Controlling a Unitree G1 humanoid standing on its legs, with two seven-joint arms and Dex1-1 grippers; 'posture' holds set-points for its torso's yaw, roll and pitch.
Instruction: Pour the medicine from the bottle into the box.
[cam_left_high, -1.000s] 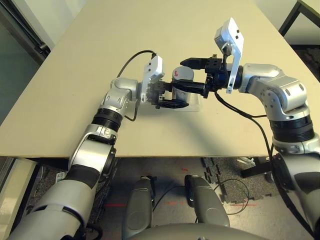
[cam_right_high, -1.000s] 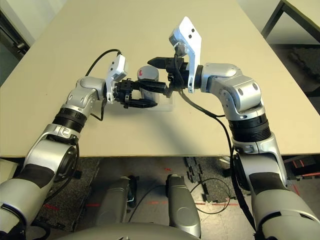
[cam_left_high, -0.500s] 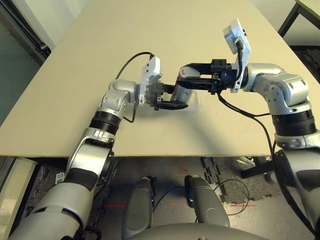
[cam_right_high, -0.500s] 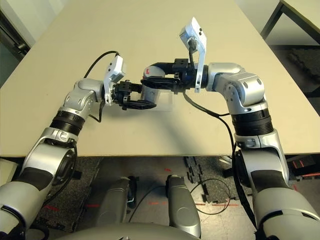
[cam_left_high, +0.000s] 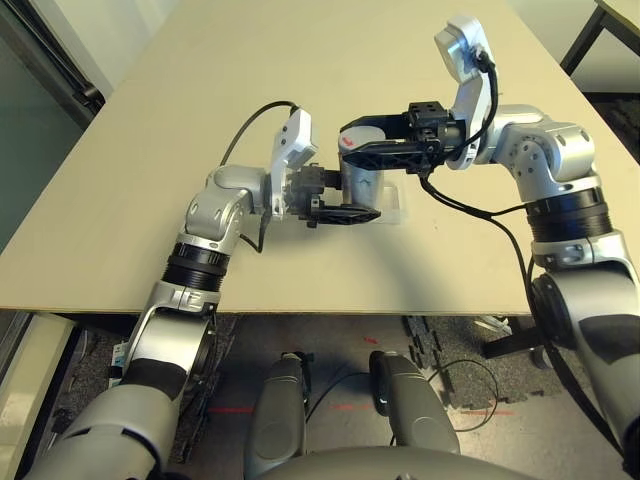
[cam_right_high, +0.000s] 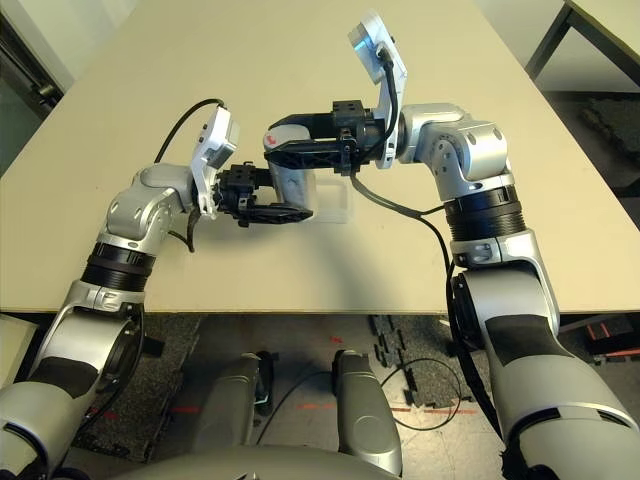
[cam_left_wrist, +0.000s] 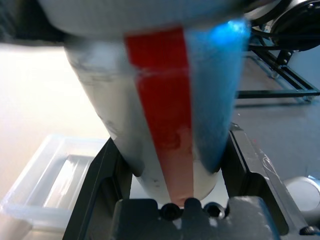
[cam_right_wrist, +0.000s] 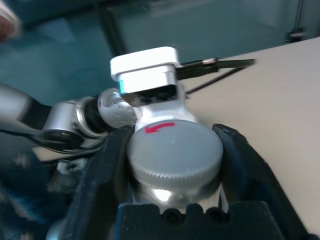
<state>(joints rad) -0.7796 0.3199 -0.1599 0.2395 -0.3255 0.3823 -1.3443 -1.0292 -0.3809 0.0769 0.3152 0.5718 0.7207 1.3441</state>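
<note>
The silvery-grey bottle (cam_left_high: 356, 182) with its red label stands upright over the near-left part of the clear plastic box (cam_left_high: 393, 206). My left gripper (cam_left_high: 350, 198) is shut on the bottle's body, and the left wrist view shows the bottle (cam_left_wrist: 165, 125) wedged between both fingers, with the box (cam_left_wrist: 45, 185) beside it. My right gripper (cam_left_high: 348, 146) reaches in from the right at the bottle's top. Its fingers (cam_right_wrist: 107, 165) stand close on either side of the round grey cap (cam_right_wrist: 175, 150), slightly apart from it. The medicine is hidden.
The beige table (cam_left_high: 200, 80) stretches wide to the left and far behind the arms. Black cables hang from both wrists. The table's front edge (cam_left_high: 300, 312) runs just below the arms, and a dark table leg (cam_left_high: 585, 35) stands at the far right.
My right wrist has rolled, swinging its white camera housing upward, while the fingers stayed around the bottle's top and closed in a little. Both grippers and the bottle have shifted slightly left.
</note>
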